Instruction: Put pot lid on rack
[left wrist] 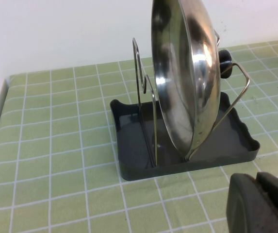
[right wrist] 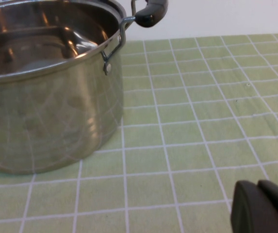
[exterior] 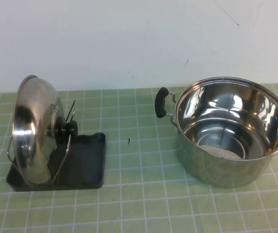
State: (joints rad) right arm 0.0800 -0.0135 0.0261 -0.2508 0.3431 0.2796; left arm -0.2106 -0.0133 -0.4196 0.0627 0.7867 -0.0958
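The shiny steel pot lid [exterior: 32, 131] stands on its edge in the dark grey rack [exterior: 88, 162] at the table's left, held between the wire prongs, with its black knob [exterior: 66, 128] facing right. The left wrist view shows the lid [left wrist: 187, 82] upright in the rack [left wrist: 139, 145]. My left gripper [left wrist: 256, 177] is shut and empty, over the mat just in front of the rack, apart from it. My right gripper [right wrist: 258, 184] is shut and empty over the mat, beside the pot. Neither gripper shows in the high view.
A deep steel pot [exterior: 231, 131] with black side handles stands empty at the right; it also shows in the right wrist view [right wrist: 41, 97]. A green checked mat [exterior: 139, 194] covers the table. A white wall runs along the back.
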